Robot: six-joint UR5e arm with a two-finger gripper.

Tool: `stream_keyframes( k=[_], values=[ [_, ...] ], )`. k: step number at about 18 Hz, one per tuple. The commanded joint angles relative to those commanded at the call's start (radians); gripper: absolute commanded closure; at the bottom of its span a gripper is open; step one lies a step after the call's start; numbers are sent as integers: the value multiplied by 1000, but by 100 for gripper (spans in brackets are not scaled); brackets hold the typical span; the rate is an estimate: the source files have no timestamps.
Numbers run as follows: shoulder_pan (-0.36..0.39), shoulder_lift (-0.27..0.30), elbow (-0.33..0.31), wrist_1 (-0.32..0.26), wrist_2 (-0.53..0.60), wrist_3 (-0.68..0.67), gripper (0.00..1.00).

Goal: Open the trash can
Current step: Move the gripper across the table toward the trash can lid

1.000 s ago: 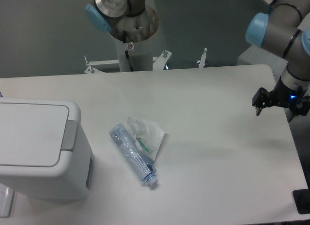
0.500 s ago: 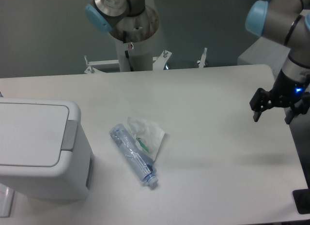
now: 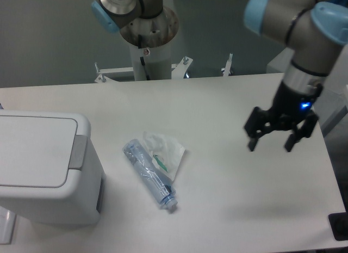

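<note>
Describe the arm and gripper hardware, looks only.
The arm is built of silver-grey cylindrical segments with light blue round joint caps. At the wrist sits a black band with a small lit blue light. The gripper is black, with two short dark fingers. No loose cables or readable markings are visible.

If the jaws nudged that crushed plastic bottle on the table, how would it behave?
The crushed bottle looks empty, so it is probably light and would skid easily. Its flattened, crumpled walls would likely give under a squeeze, and it seems less apt to roll. It touches the crumpled wrapper, which might shift too.
</note>
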Motion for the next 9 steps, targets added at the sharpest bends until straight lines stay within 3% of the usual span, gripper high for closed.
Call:
stream_keyframes(
  k=[4, 9],
  values=[
    [-86, 45, -15, 2, -55, -69, 0],
    [-169, 58, -21, 35, -57, -172, 0]
  ],
)
